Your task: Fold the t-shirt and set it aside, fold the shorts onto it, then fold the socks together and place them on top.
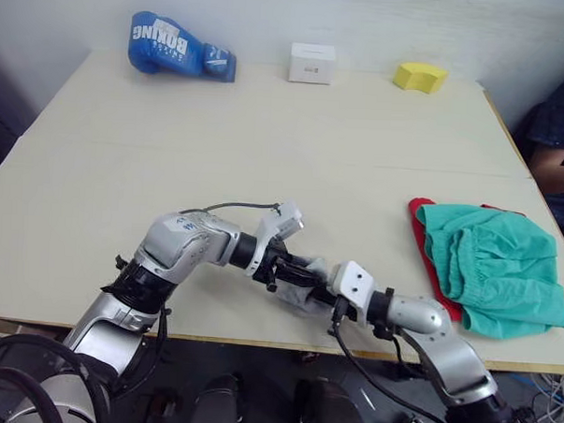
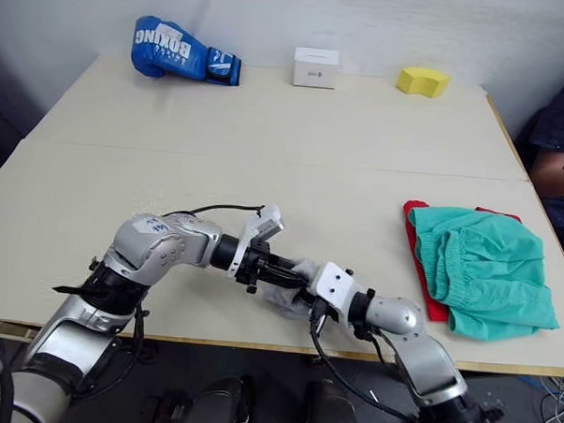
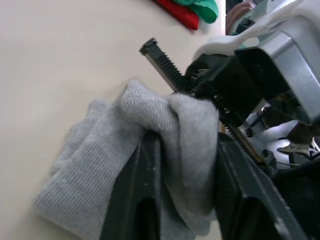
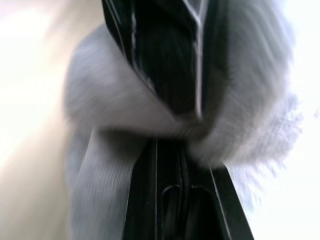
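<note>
Socks [image 3: 150, 165]: grey bundle at near edge of table, roughly centre, bunched between the two grippers; lower part rests on tabletop.
Left gripper [image 1: 293, 271]: comes in from the left, points right; in left wrist view its two black fingers [image 3: 145, 195] sit either side of a fold of sock, pinching it.
Right gripper [image 2: 302, 289]: comes in from near right, points left, meets left gripper at the bundle; right wrist view shows its fingers pressed into grey knit, shut.
Shorts [image 1: 490, 267]: teal, crumpled, lying on top of t-shirt at right side of table, near the right edge, well apart from socks.
T-shirt [image 1: 417, 222]: red, mostly covered by shorts; a strip shows along the left and far edges of shorts.
Table [image 1: 266, 155]: pale beige top, seam line runs left to right across the middle.
Boxing glove [image 1: 177, 46]: blue, far left, by wall.
White box [image 1: 312, 63]: far centre.
Yellow block [image 1: 420, 77]: far right, just right of white box.
Person [image 1: 558, 139]: dark sleeve and arm at far right, beyond table edge.
</note>
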